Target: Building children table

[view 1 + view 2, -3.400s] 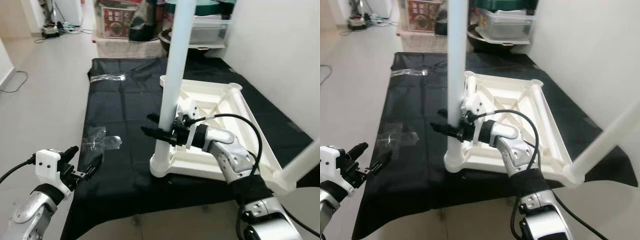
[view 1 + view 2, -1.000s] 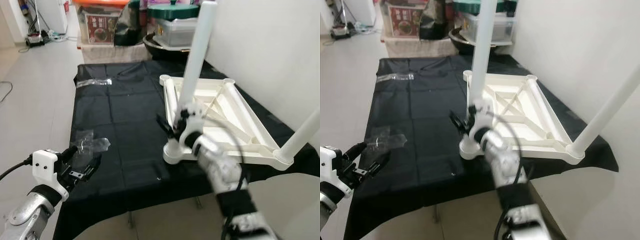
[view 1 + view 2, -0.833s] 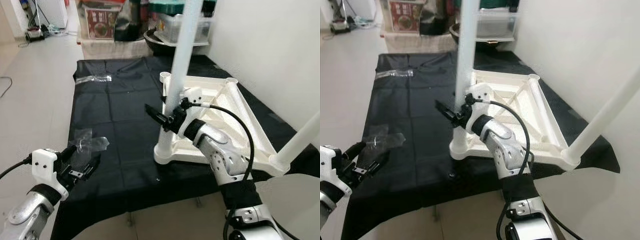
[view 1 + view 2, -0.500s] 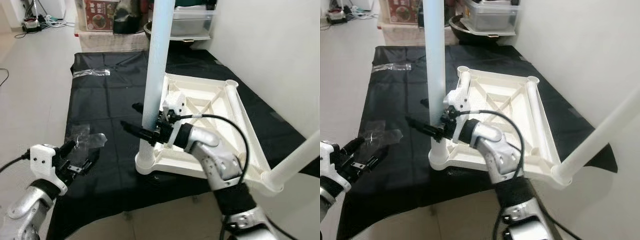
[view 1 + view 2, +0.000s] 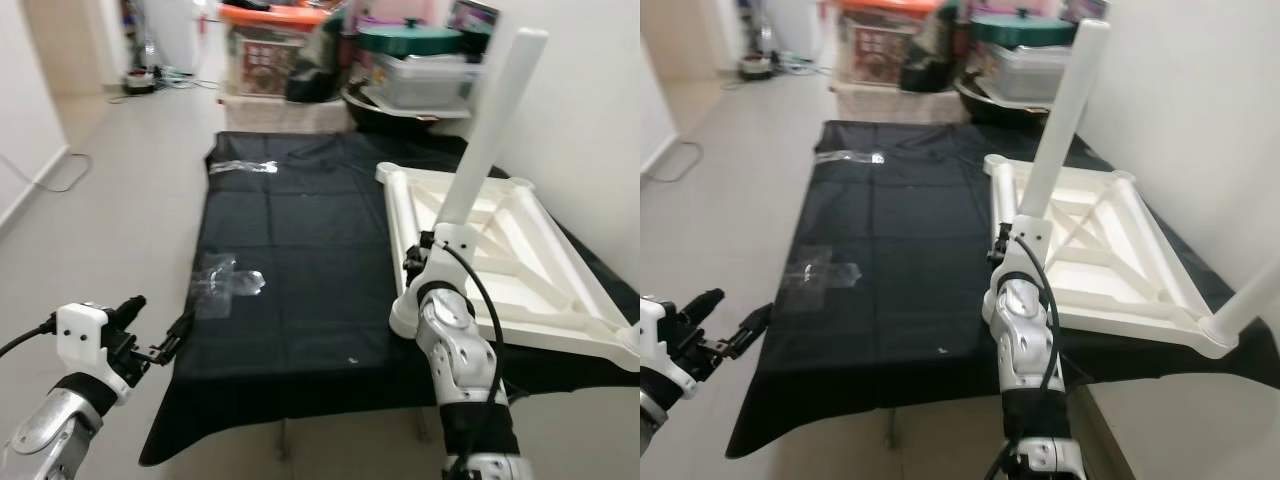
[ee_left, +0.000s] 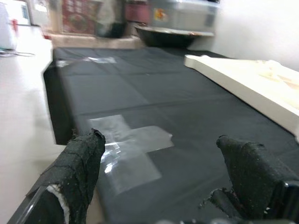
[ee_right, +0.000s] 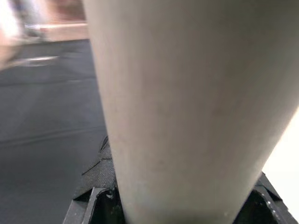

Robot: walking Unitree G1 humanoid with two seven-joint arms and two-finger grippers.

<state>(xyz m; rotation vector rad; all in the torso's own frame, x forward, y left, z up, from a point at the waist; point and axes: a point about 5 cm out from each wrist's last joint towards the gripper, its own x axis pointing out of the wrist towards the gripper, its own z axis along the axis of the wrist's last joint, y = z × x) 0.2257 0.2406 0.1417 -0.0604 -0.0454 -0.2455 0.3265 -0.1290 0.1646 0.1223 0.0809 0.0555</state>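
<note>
On the black sheet (image 5: 290, 270) I see the white tabletop (image 5: 520, 270) lying upside down. My right end effector (image 5: 425, 262) is clamped on the white leg (image 5: 478, 150) at its near corner. My left end effector (image 5: 155, 335) hangs apart, fingers spread, off the sheet's near edge.

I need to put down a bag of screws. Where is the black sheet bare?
Black sheet is bare between the clear plastic wrap and the upturned white table. Crowded on the right, where the right gripper is at the table leg.
</note>
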